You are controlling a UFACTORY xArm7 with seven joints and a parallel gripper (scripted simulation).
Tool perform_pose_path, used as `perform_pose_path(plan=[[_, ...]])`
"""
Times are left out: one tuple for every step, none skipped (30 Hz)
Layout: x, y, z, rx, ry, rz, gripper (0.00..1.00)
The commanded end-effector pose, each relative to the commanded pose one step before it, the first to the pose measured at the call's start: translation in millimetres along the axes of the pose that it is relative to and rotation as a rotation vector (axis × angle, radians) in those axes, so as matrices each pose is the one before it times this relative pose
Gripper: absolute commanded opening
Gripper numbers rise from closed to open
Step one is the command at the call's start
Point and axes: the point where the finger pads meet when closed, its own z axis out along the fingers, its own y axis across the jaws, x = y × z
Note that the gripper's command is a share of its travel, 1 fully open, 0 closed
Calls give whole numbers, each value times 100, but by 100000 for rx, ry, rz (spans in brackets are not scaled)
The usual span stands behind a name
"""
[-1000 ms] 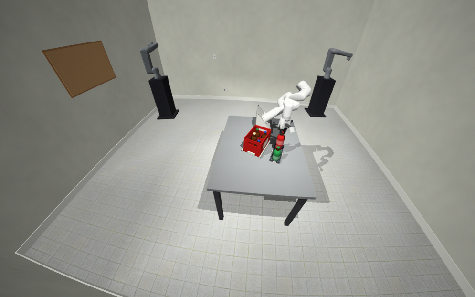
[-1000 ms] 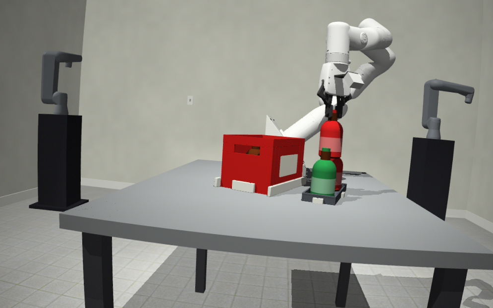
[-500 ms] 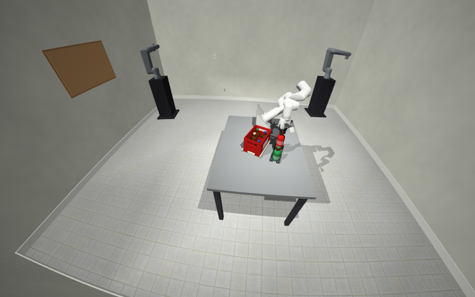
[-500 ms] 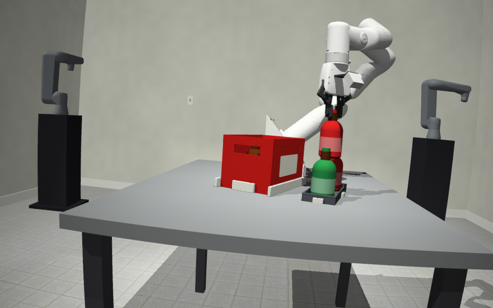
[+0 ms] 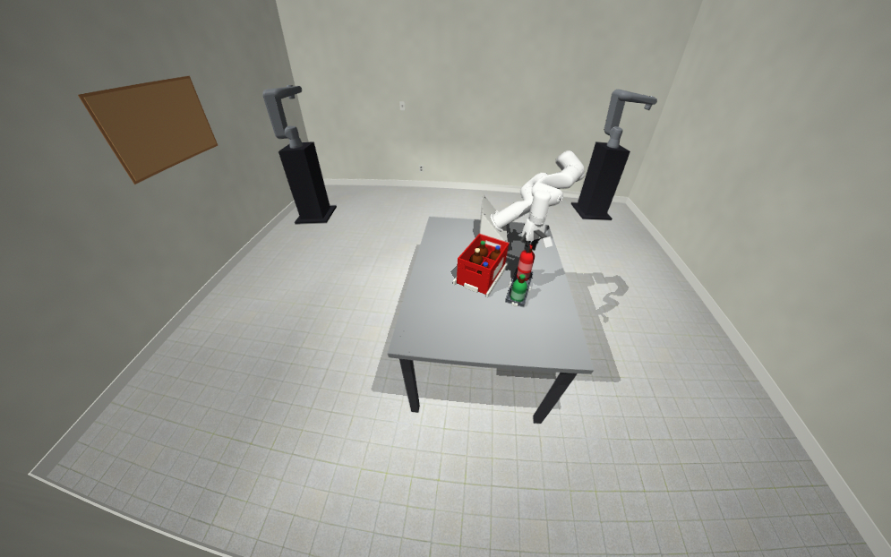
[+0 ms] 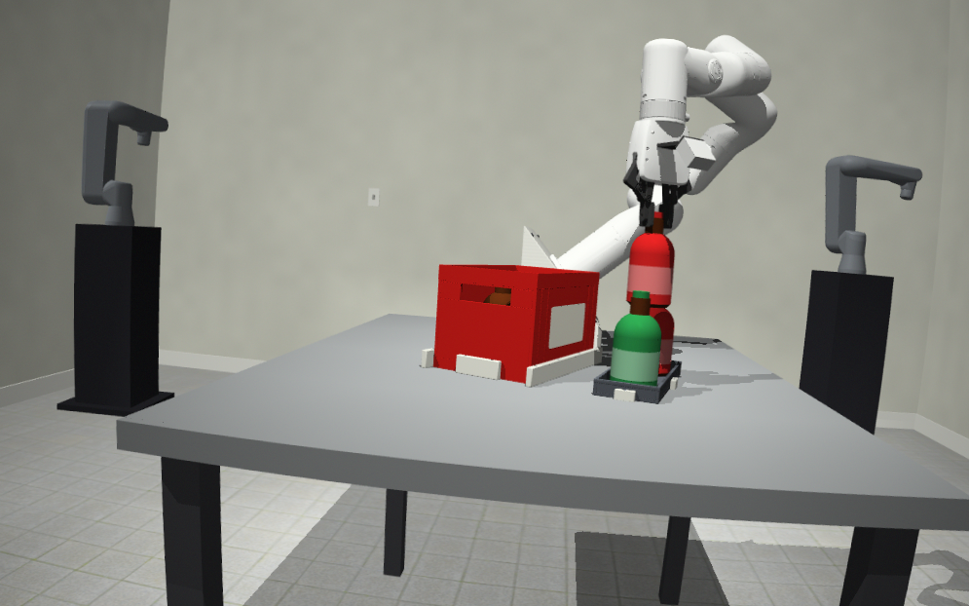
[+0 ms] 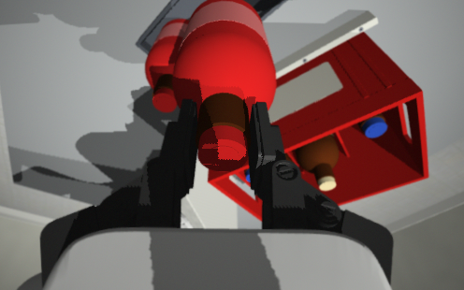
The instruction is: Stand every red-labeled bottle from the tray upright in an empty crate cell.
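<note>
My gripper is shut on the brown neck of a red-labeled bottle and holds it upright in the air above the dark tray. It also shows in the overhead view. A second red bottle stands on the tray below it, mostly hidden in the side view. A green-labeled bottle stands at the tray's front end. The red crate sits just left of the tray and holds several bottles; a brown one with a cream cap and blue caps show in the wrist view.
The crate rests between white corner blocks on the grey table. Two black pedestals with grey camera arms stand on the floor beside the table.
</note>
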Motion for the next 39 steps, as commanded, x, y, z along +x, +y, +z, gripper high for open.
perform_pose_path(plan=[[36, 116, -624, -386, 339, 82, 0], [0, 0, 0, 0, 0, 0, 0], [-1, 0, -109, 0, 0, 0, 0], [-1, -1, -113, 0, 0, 0, 0], [0, 0, -116, 0, 0, 0, 0], [0, 0, -118, 0, 0, 0, 0], [-1, 0, -120, 0, 0, 0, 0], [-1, 0, -122, 0, 0, 0, 0], [0, 0, -123, 0, 0, 0, 0], [0, 0, -123, 0, 0, 0, 0], [-1, 0, -123, 0, 0, 0, 0], [-1, 0, -122, 0, 0, 0, 0], [0, 0, -121, 0, 0, 0, 0], [-1, 0, -119, 0, 0, 0, 0], [-1, 0, -117, 0, 0, 0, 0], [0, 0, -115, 0, 0, 0, 0], [0, 0, -111, 0, 0, 0, 0], [0, 0, 0, 0, 0, 0, 0], [0, 0, 0, 0, 0, 0, 0], [-1, 0, -108, 0, 0, 0, 0], [-1, 0, -103, 0, 0, 0, 0], [0, 0, -99, 0, 0, 0, 0], [0, 0, -94, 0, 0, 0, 0], [0, 0, -89, 0, 0, 0, 0], [-1, 0, -83, 0, 0, 0, 0], [-1, 0, -78, 0, 0, 0, 0], [0, 0, -72, 0, 0, 0, 0], [0, 0, -66, 0, 0, 0, 0], [0, 0, -59, 0, 0, 0, 0], [0, 0, -53, 0, 0, 0, 0], [0, 0, -47, 0, 0, 0, 0], [0, 0, -41, 0, 0, 0, 0], [0, 0, -35, 0, 0, 0, 0], [0, 0, -29, 0, 0, 0, 0], [0, 0, 0, 0, 0, 0, 0], [0, 0, 0, 0, 0, 0, 0], [0, 0, -23, 0, 0, 0, 0], [0, 0, -18, 0, 0, 0, 0], [0, 0, -14, 0, 0, 0, 0]])
